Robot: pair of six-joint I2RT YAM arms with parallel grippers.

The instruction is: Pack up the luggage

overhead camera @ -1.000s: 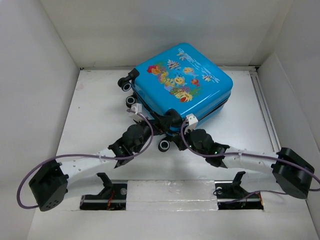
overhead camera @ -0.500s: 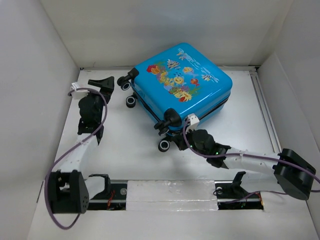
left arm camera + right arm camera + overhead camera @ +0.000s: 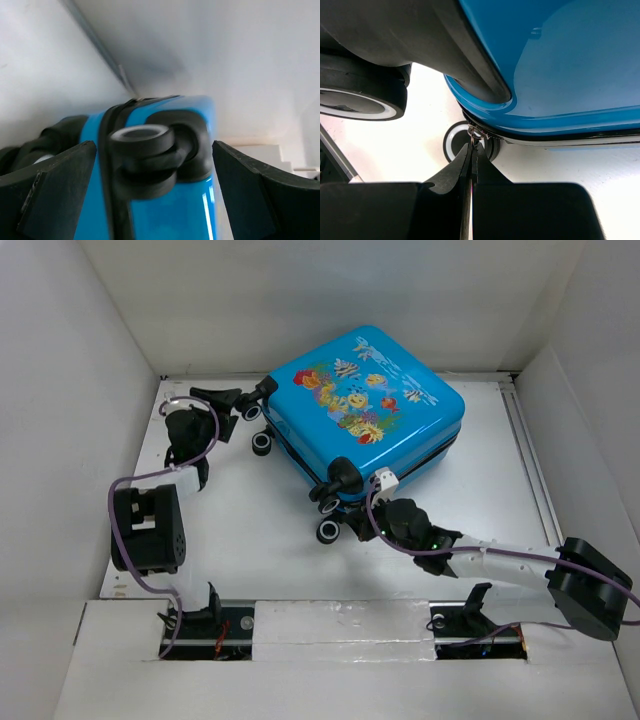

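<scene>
Fish-and-coral print on blue luggage (image 3: 366,406)

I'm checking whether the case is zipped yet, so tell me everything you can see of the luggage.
The luggage is a small, glossy bright-blue hard-shell suitcase with a fish-and-coral print, lying flat and skewed on the white table, shells together along a dark seam. Black wheels jut from its near-left side. The right gripper is shut on the zipper pull at the near corner; the open left gripper straddles the far-left wheel.
</scene>
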